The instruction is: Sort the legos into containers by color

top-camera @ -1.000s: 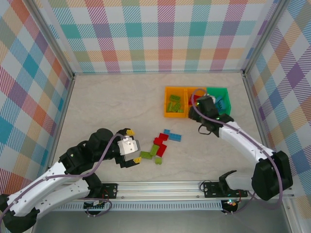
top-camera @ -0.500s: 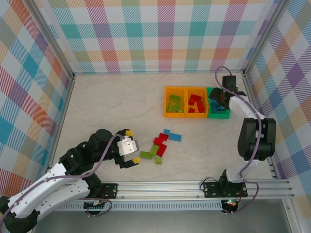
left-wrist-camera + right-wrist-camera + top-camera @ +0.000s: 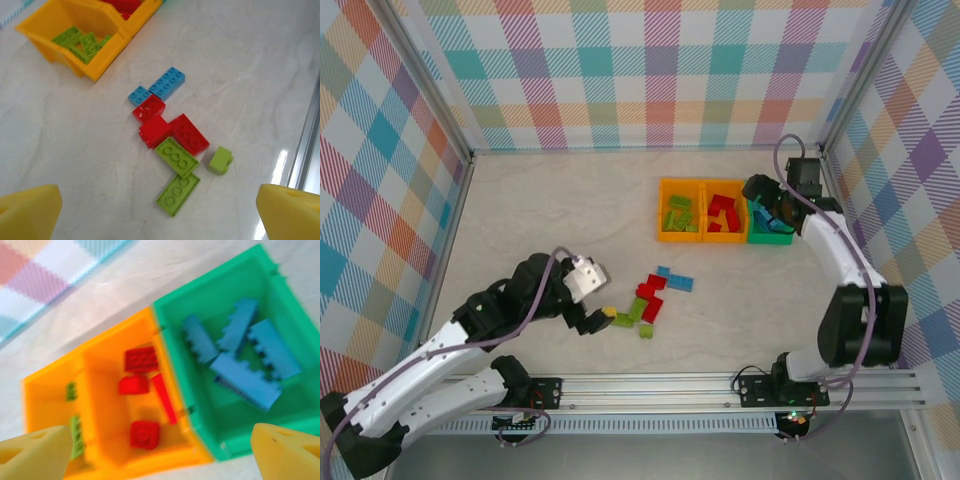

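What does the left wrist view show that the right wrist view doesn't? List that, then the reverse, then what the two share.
Left wrist, not right wrist: the loose legos lying unsorted on the table, two blue, three red and three lime green.
Right wrist, not left wrist: the blue legos inside the green container.
Shared: the orange container with lime green legos and, joined beside it, the orange container with red legos.

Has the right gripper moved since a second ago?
Yes. The right gripper has shifted right, from over the middle orange bin to above the green bin.
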Controlling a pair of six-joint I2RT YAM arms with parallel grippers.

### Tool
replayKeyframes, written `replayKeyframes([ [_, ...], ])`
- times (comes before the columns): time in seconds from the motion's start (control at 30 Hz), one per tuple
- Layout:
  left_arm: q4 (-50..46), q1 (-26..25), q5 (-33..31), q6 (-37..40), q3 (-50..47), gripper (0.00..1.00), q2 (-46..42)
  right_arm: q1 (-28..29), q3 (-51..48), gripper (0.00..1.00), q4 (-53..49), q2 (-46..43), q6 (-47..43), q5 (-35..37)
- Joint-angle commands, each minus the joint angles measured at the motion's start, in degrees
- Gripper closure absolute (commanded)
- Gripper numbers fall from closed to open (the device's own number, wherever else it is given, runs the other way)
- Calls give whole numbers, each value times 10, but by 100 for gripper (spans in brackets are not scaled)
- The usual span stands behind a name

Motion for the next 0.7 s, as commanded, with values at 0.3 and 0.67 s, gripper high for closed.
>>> replayKeyframes([
  [0.3, 79, 5, -49, -364, 98, 0, 294, 176, -53, 0, -201, -126, -27, -261],
  [0.67, 84, -30, -51, -398, 173, 14, 494, 195, -91, 2, -233, -150, -44, -232],
])
